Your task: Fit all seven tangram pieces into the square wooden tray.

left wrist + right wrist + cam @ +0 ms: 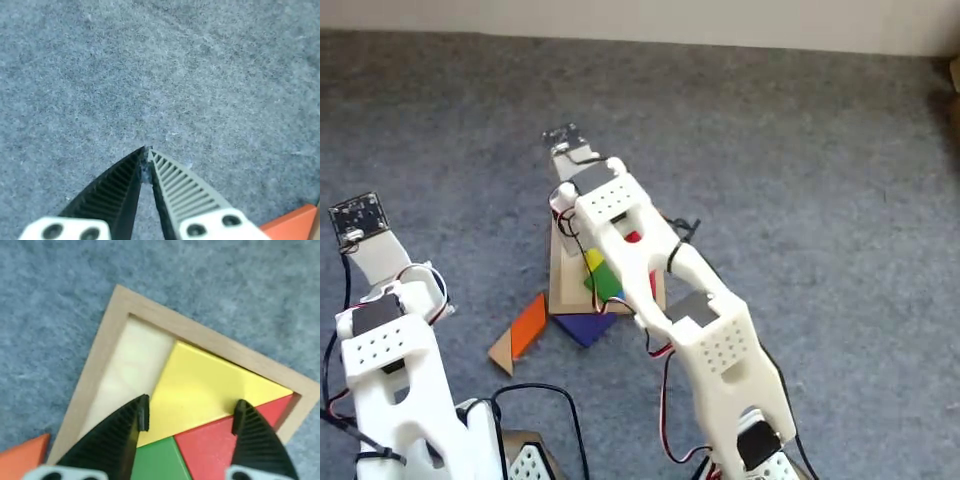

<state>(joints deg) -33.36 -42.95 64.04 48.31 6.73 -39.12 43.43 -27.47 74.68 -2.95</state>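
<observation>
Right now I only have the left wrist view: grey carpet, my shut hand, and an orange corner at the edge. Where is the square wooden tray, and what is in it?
Observer: The square wooden tray lies under the right arm. A yellow triangle, a red triangle and a green piece sit in it, and one corner is bare wood.
Operator: Is the right hand carrying anything?
Observer: No. The right hand is open over the yellow triangle, gripping nothing.
Operator: What lies outside the tray?
Observer: That orange corner belongs to a flat orange piece on the carpet on the tray's left-arm side. A dark blue triangle lies beside it, against the tray's edge.
</observation>
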